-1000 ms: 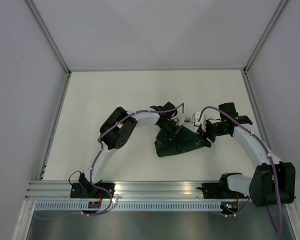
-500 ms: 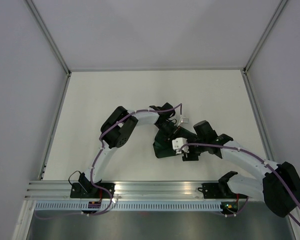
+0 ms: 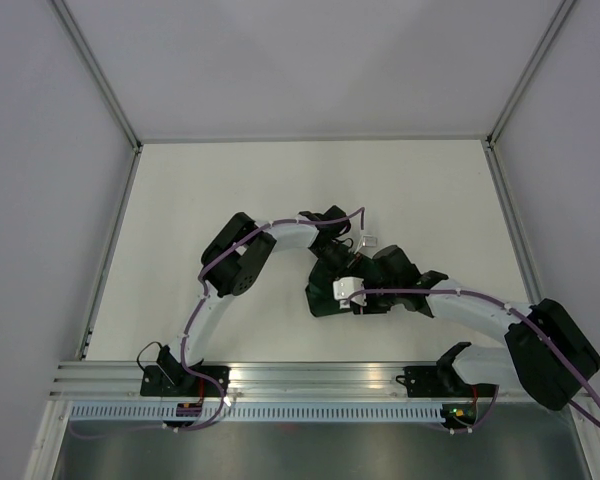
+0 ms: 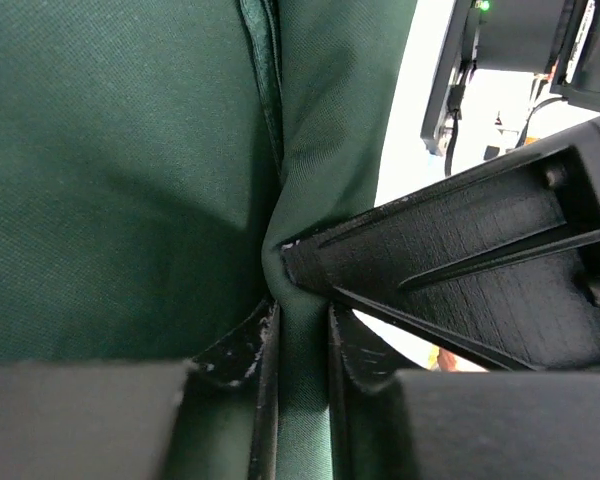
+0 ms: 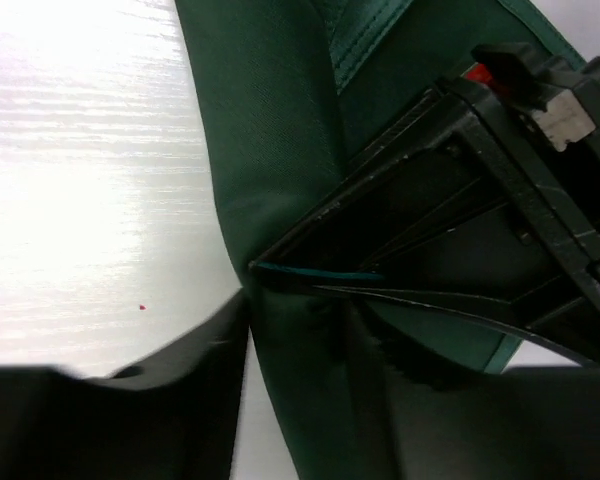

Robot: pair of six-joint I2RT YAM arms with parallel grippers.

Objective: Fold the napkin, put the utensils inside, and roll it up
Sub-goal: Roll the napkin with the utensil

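While the left gripper (image 4: pixel 298 330) is clenched on a raised fold of the napkin (image 4: pixel 120 170), which lies bunched on the table (image 3: pixel 230 190), it should give no slack. The right gripper (image 5: pixel 295 340) has this fold between its fingers, just beside; whether it grips, I cannot tell. It should close fully before any pulling.

White counter (image 3: pixel 230 180) gleaming under the lights, pale walls (image 3: pixel 40 200) boxing it in on three sides, metal rail (image 3: pixel 310 375) along the near edge, a tiny red speck (image 5: pixel 142 307) on the surface.
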